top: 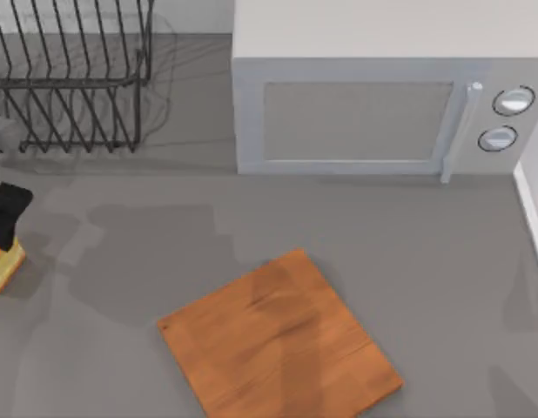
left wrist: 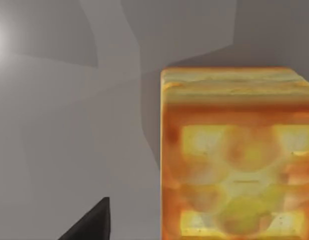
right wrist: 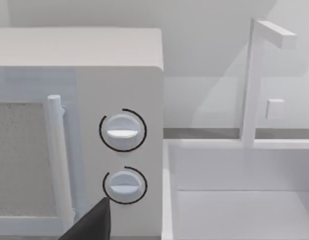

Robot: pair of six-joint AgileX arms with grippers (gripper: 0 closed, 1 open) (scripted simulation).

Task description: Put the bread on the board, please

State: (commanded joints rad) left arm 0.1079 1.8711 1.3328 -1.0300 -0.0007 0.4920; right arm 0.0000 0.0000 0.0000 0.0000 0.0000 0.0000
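Left pincer (top: 6, 233) over bread (top: 5, 266), board (top: 278, 344) bare.

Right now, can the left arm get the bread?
Probably yes. The left pincer sits right over the bread at the table's left edge, and the left wrist view shows the bread close up with nothing between. Whether the pincer already grips it, I cannot tell.

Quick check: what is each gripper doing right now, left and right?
Left gripper: at the table's left edge, right over the bread; grip cannot be told.
Right gripper: faces the microwave; state cannot be told.
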